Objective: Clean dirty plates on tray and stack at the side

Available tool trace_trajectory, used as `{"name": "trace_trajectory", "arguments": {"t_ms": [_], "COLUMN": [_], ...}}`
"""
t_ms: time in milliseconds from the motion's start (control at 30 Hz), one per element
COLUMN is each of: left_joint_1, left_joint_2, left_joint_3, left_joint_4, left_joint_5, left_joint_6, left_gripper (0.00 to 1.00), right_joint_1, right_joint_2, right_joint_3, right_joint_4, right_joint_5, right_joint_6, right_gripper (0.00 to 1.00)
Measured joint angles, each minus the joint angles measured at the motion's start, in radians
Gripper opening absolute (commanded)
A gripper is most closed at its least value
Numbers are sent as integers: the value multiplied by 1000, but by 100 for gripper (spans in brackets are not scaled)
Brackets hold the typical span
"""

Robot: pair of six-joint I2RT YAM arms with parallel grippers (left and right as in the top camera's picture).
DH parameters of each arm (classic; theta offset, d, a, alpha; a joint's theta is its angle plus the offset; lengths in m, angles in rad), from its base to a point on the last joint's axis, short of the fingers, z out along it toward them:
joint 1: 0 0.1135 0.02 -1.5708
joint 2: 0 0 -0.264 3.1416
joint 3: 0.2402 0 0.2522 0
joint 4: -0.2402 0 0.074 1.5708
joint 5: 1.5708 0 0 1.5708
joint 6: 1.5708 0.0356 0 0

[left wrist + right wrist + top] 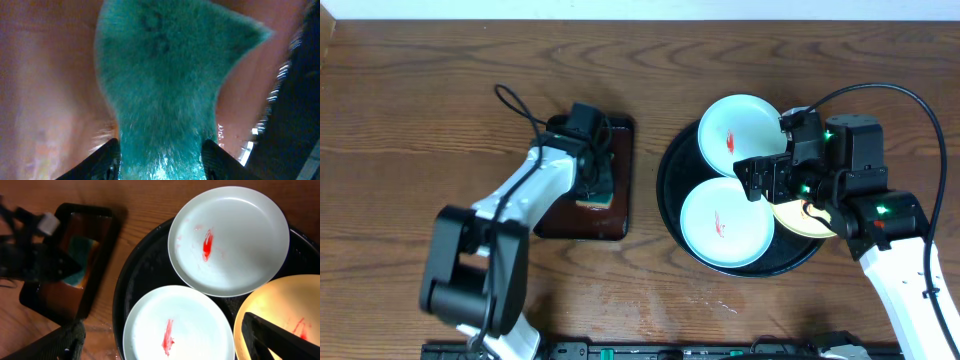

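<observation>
On the wood-grain tabletop (420, 100), itemised large to small:

1. Round glossy black tray (670, 170), right half of the tabletop, carrying all three plates.
2. Rectangular dark-brown tray (575, 225), centre-left of the tabletop, just beside the black tray and apart from it.
3. Bluish-white plate (740, 135), far edge of the black tray, one red smear.
4. Bluish-white plate (725, 222), near edge of the black tray, one red smear; its rim meets the far plate's.
5. Pale yellow plate (272, 300), right edge of the black tray, red marks, partly hidden under my right arm.
6. My right gripper (775, 180), over the black tray above the yellow plate's left edge, jaws spread wide, holding nothing.
7. My left gripper (161, 155), down in the brown tray, fingers (107, 157) pressed against both sides of a teal sponge (160, 75).
</observation>
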State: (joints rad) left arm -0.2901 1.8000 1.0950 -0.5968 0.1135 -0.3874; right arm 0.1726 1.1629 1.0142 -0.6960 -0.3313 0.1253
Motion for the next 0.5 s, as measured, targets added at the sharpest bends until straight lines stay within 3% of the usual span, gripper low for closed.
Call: {"name": "trace_trajectory", "arguments": {"t_ms": [33, 133, 367, 400, 500], "left_joint_1": [-2, -2, 4, 9, 31], "left_joint_2": [19, 51, 56, 55, 39], "left_joint_3": [2, 16, 31, 38, 48], "left_joint_4": [3, 4, -13, -34, -99], "left_joint_5": [11, 30, 58, 59, 53], "left_joint_6": [7, 25, 45, 45, 49], "left_gripper": [44, 8, 9, 22, 33], "right_joint_1": [0, 0, 0, 0, 0], "right_joint_2": [0, 0, 0, 0, 0], "right_joint_3": [0, 0, 0, 0, 0], "right_joint_4": [0, 0, 0, 0, 0], "right_joint_5": [0, 0, 0, 0, 0], "right_joint_6": [0, 0, 1, 0, 0], "right_gripper": [98, 98, 99, 99, 98]}}
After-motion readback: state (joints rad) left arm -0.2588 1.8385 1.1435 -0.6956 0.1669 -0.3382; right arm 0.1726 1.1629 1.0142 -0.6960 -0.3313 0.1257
